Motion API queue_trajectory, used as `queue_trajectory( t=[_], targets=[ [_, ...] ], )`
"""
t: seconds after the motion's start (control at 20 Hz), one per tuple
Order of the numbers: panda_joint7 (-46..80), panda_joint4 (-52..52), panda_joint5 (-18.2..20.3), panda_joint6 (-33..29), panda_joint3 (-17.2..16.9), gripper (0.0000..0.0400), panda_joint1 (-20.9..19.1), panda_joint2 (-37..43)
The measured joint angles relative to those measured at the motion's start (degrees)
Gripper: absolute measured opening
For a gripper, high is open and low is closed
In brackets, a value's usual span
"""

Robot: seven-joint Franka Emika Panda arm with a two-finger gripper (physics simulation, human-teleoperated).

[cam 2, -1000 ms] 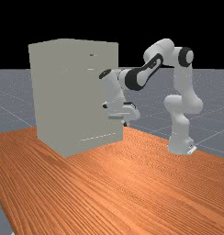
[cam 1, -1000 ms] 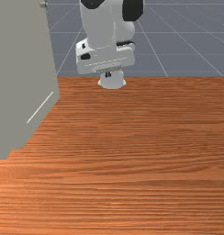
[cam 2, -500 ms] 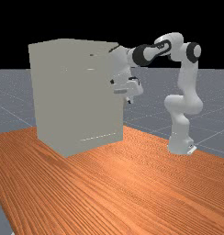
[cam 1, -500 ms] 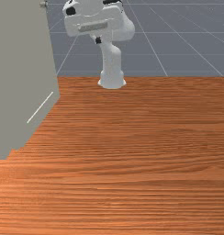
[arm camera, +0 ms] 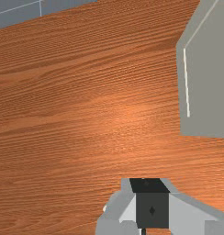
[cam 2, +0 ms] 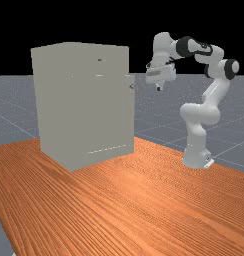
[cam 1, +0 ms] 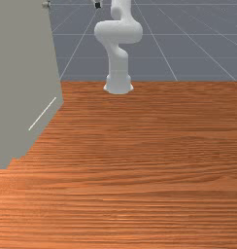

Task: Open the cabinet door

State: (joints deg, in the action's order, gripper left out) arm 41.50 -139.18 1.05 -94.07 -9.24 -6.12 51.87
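Cabinet (cam 2: pixel 69 105) stands on the table (cam 2: pixel 129 200), on the far view's left. Door (cam 2: pixel 131 120) looks to be the slab on the side facing the arm (cam 2: pixel 216 92), below the top part of that face. Knob (cam 2: pixel 132 86) sits up near the slab's upper edge, as far as I can make out from here. No gap visible around the door, so I'd call it closed.

Gripper (cam 2: pixel 159 89) is up in the air between cabinet and arm base, around knob height in the far view, well apart from it. Fingers look together, nothing between them. No contact with knob or door.

Progress: pretty much none on the opening itself. Done: hand raised on the door's side, at best a lead-in. Left, my guess: spread the fingers, close in on the knob, get a hold or hook, pull, swing the door out.
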Motion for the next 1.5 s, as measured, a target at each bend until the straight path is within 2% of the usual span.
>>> queue_trajectory(
  t=[0.25, 0.45, 0.55, 0.6, 0.8, 0.9, 0.95, 1.0, 1.05, 1.1, 1.2, 1.3, 1.5],
  targets=[
    [1.24, -2.42, -4.35, 0.56, 0.88, 0.0, -4.84, 14.5],
    [2.87, -3.81, -7.06, -1.66, 1.77, 0.0, -8.48, 23.22],
    [2.84, -3.85, -9.92, -4.46, 2.31, 0.0, -10.3, 25.99],
    [3.31, -4.19, -10.88, -7.12, 2.47, 0.0, -11.04, 26.91],
    [9.56, -13.81, -15.26, -37.58, 2.08, 0.0, -15.07, 27.52],
    [11.49, -16.73, -16.6, -44.35, 2.22, 0.0, -17.18, 27.25],
    [11.87, -17.5, -16.87, -45.91, 1.91, 0.0157, -17.76, 27.25],
    [12.0, -18.07, -17.02, -46.93, 1.37, 0.0252, -18.14, 27.3],
    [12.0, -18.43, -17.09, -47.8, 0.66, 0.031, -18.39, 27.36],
    [11.23, -18.83, -17.94, -49.66, -0.89, 0.0346, -19.15, 27.18],
    [10.07, -22.68, -19.54, -60.11, -5.3, 0.038, -20.02, 26.05],
    [9.62, -25.95, -20.25, -68.22, -8.27, 0.0393, -20.31, 24.22],
    [9.27, -29.4, -20.78, -72.74, -9.82, 0.0399, -20.39, 21.89]
  ],
)
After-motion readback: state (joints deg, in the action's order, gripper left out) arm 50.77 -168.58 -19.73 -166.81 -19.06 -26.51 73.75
